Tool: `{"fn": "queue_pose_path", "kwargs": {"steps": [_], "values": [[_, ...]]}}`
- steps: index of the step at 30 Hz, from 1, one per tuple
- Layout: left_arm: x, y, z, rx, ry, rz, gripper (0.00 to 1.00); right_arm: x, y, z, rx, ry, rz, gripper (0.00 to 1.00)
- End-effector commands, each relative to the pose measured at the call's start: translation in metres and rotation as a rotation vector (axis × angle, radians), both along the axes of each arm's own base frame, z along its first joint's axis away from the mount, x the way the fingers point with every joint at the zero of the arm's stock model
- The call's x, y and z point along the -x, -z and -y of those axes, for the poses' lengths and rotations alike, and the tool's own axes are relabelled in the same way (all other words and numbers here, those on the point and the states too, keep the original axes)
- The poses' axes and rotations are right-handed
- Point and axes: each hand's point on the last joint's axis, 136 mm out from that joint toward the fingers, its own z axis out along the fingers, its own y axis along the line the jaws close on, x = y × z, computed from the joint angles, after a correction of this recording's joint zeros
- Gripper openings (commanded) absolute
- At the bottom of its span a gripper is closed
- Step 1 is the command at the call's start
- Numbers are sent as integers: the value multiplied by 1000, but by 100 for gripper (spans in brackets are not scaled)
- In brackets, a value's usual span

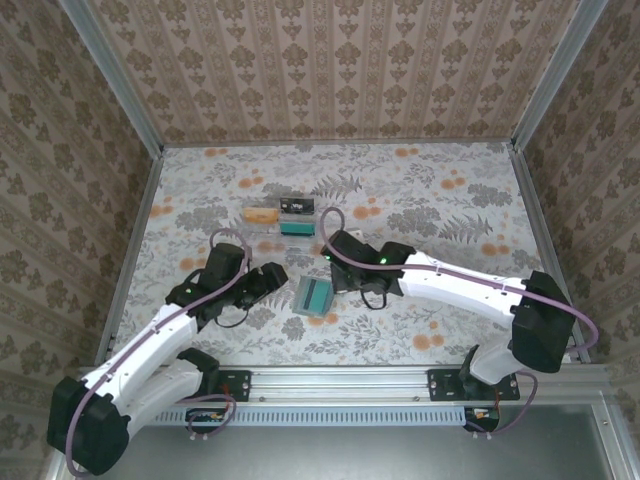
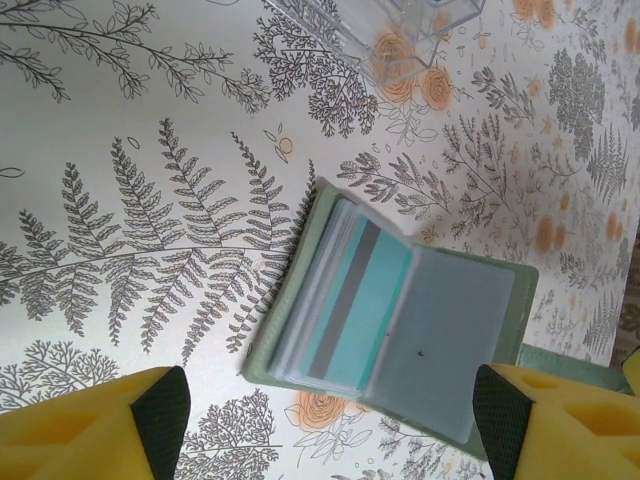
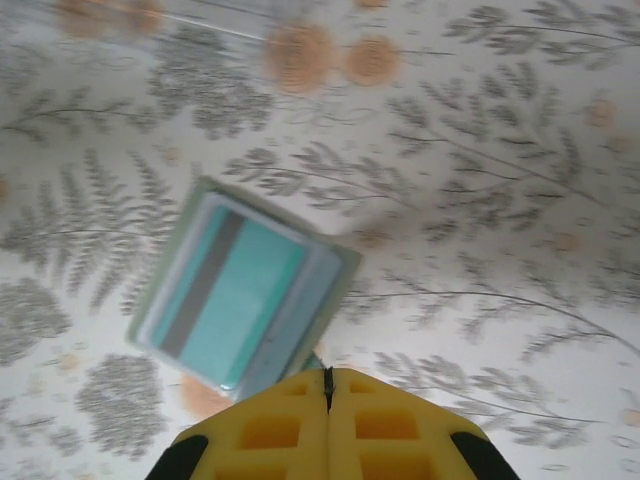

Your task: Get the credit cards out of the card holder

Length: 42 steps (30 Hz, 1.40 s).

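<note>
The card holder (image 1: 313,296) lies open on the floral table between my two grippers. It is a sage-green wallet (image 2: 470,300) with pale clear pockets. A teal credit card (image 2: 372,300) with a grey band sits inside one pocket, also plain in the right wrist view (image 3: 235,295). My left gripper (image 1: 277,280) hovers at the holder's left side, its jaws open (image 2: 325,440), the yellow fingers (image 2: 100,425) wide apart with nothing between them. My right gripper (image 1: 336,278) is shut (image 3: 328,385), its tips at the holder's (image 3: 338,262) edge, where a sliver of green cover shows.
A clear plastic tray (image 1: 285,222) stands behind the holder and holds a yellow-orange card (image 1: 262,214), a teal card (image 1: 295,227) and a dark one. Its corner shows in the left wrist view (image 2: 400,30). Patterned walls close in the table on three sides.
</note>
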Motion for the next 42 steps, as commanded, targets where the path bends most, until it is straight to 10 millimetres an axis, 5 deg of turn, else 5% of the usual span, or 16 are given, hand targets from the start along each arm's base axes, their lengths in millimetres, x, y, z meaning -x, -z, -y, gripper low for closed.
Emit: {"fn": "queue_pose_path", "kwargs": {"steps": [1,5,9,14,23,29,34,42], "values": [[-5,-8,5,11,26,47,78,-2,9,40,112,5,7,0],[-7,-9,8,11,22,70,77,-6,21,62,145,27,-6,3],[-5,-7,18,8,46,75,74,-3,27,66,124,40,-23,33],[3,4,43,6,135,27,60,-6,7,67,80,96,23,49],[5,20,72,-91,245,-4,42,5,-15,30,-1,54,50,47],[1,31,84,-91,292,-12,28,15,20,9,-132,65,-37,28],[-1,42,93,-98,338,-26,16,14,45,-3,-327,82,-118,25],[-3,56,100,-109,377,-48,10,5,62,-11,-482,100,-181,18]]}}
